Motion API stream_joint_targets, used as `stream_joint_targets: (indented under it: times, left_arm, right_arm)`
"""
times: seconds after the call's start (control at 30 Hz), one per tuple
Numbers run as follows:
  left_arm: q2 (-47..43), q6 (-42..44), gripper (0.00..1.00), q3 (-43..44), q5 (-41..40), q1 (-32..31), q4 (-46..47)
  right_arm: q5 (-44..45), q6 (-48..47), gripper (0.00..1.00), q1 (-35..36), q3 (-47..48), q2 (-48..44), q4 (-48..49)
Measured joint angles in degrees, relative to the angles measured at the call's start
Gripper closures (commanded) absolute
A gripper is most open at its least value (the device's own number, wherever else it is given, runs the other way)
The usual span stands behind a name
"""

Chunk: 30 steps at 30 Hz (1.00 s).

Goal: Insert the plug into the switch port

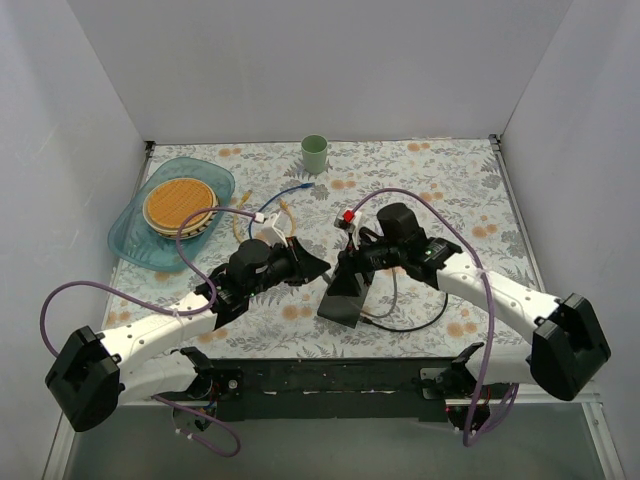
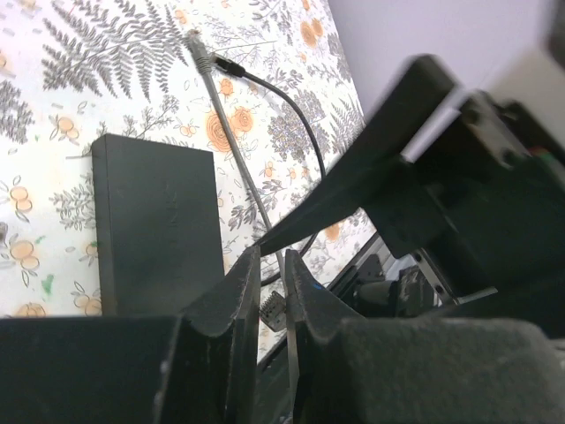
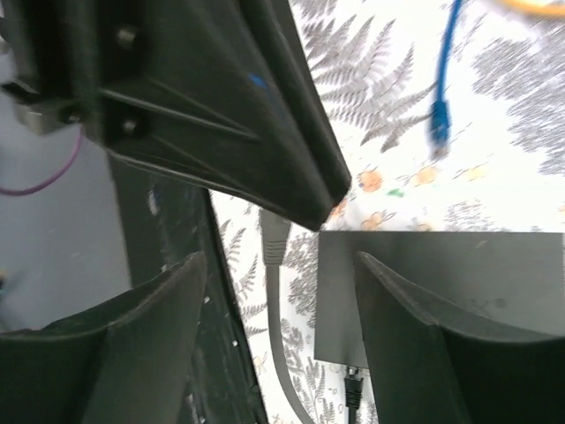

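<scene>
Plug (image 3: 274, 240) of the grey cable (image 2: 231, 150) sits pinched between the left gripper (image 2: 272, 265) fingers, so I control its aim. Right gripper (image 3: 281, 261) stands spread around it, holding nothing. Switch (image 1: 346, 296) lies flat between the 2 arms, just beside the plug; I cannot see its ports.

Soft, even white light fills the overhead view. The floral-patterned table (image 1: 450, 190) is bright and shadows are faint. In the left wrist view the black left tool (image 2: 274, 305) looms dark and blurred, and the thin grey cable (image 2: 231, 146) it pinches looks sharper farther off. The right wrist view is soft, the black right tool (image 3: 278, 265) is blurred, and the table glares white.
</scene>
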Motion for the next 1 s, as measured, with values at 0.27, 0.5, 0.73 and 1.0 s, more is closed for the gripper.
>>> stream_joint_targets:
  times: [0.27, 0.5, 0.73, 1.0]
  left_arm:
    - [-2.4, -15.2, 1.0, -0.3, -8.5, 0.0, -6.6]
    - [-5.1, -24.4, 1.0, -0.2, -14.9, 0.0, -14.5]
    - [-5.3, -27.1, 1.0, 0.6, -16.6, 0.0, -16.8]
    - [-5.3, -27.7, 1.0, 0.9, -16.7, 0.0, -17.6]
  right_arm:
    - [23.8, 2.3, 0.24, 8.5, -1.0, -9.1, 1.9]
    - [38.3, 3.1, 0.3, 13.2, -3.9, -11.0, 3.4]
    - [42.2, 3.3, 0.36, 15.7, -4.2, -10.1, 5.6]
    - [42.8, 3.5, 0.4, 18.1, -4.2, -8.2, 7.8]
